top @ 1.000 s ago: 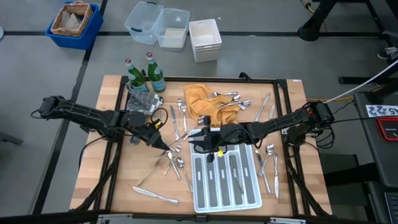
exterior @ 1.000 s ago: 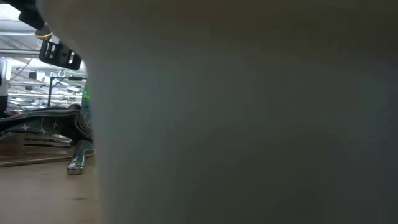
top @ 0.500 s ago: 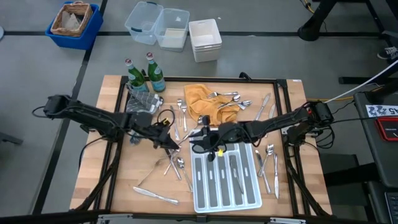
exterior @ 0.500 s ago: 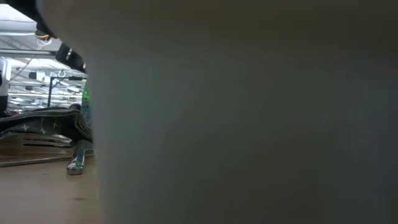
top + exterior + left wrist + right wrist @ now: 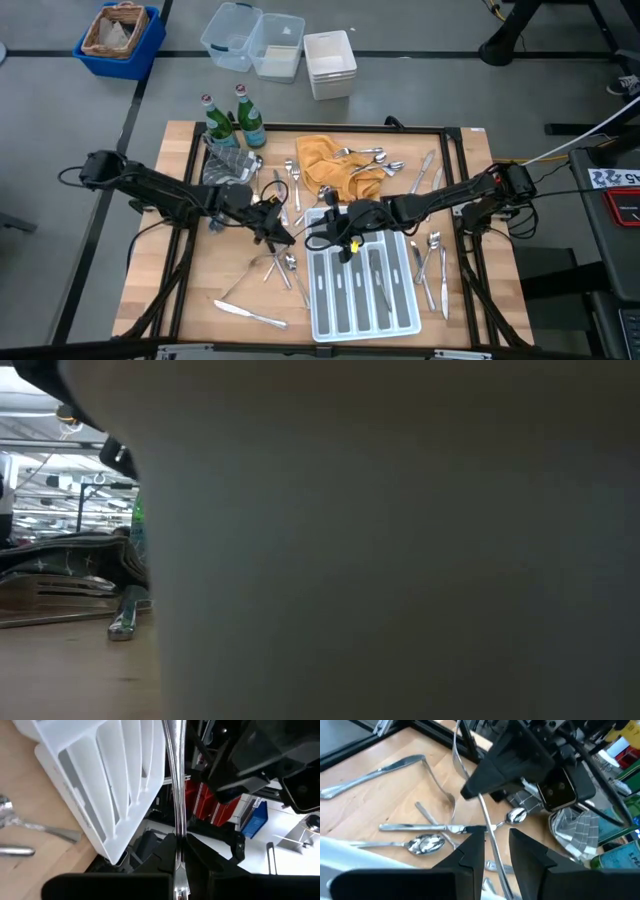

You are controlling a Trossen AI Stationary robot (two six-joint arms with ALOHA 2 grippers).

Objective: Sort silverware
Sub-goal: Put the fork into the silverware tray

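1. Where the two arms meet at the middle of the worktop [image 5: 200, 290], a slim silver utensil handle [image 5: 176, 795] stands pinched between the closed fingers of the left hand [image 5: 283, 236], just beside the far-left corner of the white tray.
2. Loose silverware [image 5: 283, 262] lies scattered on the wood left of the tray; more pieces [image 5: 430, 262] lie to its right, and several [image 5: 365, 160] rest on and beside a yellow cloth [image 5: 325, 165] behind it.
3. White and compartmented, the tray [image 5: 400, 318] holds one utensil lying lengthwise in one of its long slots.
4. Two green bottles [image 5: 235, 118] stand at the worktop's far-left corner.
5. Beyond the worktop sit clear plastic tubs [image 5: 240, 38], a white container [image 5: 330, 62] and a blue bin [image 5: 118, 38].
6. Seen from the right wrist, the right hand [image 5: 495, 850] has its fingers parted, with the held handle rising between them; whether they touch it cannot be told.
7. At worktop height, a pale blurred surface fills nearly everything; silverware, a green bottle and the room beyond show at the edge.
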